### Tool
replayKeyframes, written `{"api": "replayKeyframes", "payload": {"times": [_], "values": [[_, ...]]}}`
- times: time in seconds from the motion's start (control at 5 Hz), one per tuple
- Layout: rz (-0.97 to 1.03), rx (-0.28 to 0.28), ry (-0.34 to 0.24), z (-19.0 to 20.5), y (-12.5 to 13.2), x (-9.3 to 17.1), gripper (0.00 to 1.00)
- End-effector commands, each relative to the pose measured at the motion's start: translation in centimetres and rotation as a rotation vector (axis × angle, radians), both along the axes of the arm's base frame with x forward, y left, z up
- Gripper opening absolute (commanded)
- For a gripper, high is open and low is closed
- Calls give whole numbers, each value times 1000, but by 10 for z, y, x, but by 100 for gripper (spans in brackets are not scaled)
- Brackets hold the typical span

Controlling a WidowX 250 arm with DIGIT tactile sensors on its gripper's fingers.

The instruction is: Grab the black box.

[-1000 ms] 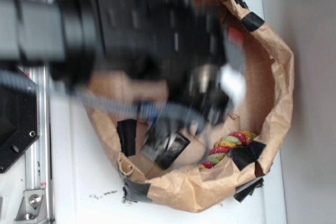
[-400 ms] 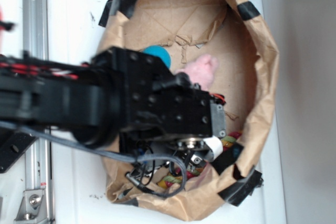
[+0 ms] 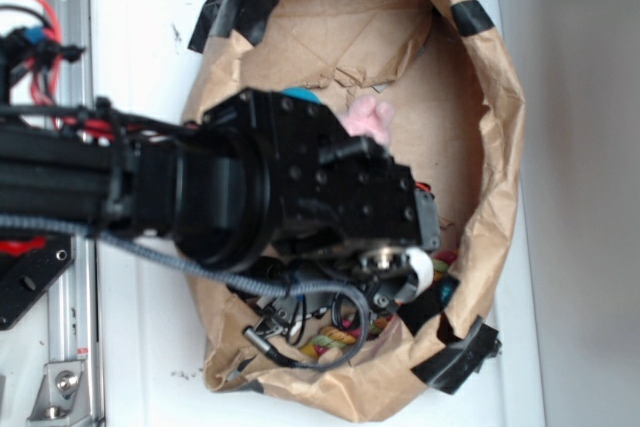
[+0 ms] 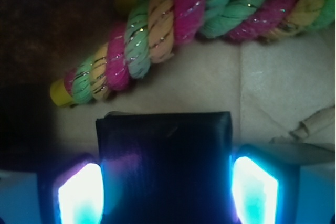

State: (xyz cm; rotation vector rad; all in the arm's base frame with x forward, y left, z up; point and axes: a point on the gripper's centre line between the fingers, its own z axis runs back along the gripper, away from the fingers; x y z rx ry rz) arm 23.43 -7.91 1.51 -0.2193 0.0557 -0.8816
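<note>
White tabletop (image 3: 150, 347) lies under a big brown paper bag (image 3: 510, 147) patched with black tape strips (image 3: 470, 17). Down inside the bag, on its brown paper floor, sits the small shiny black box (image 4: 165, 161). In the wrist view the box fills the space between the two fingers (image 4: 79, 192) of the tool (image 4: 167, 190), which glow blue. One finger is tight against each side of the box, so the tool looks closed on it. From the outside view the box cannot be seen, since the arm covers it.

Just past the box lies a twisted rope toy (image 4: 173, 24) in pink, green and yellow. It is near the box but not touching it. A bit of crumpled brown paper shows at the right edge.

Farther out, the big black robot arm (image 3: 250, 197) reaches from the left into the bag. A soft pink toy (image 3: 368, 119) and a blue ball (image 3: 300, 95) peek out beside it. A black metal plate (image 3: 30, 282) sits at the left, by a silver rail (image 3: 68, 37).
</note>
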Motion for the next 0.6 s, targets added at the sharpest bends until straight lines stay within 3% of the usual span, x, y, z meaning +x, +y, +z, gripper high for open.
{"api": "replayKeyframes", "payload": {"times": [0.0,0.2,0.4], "values": [[135,64,-125,45,24,2,0],[276,100,-248,92,64,26,0],[324,98,-275,106,78,33,0]]}}
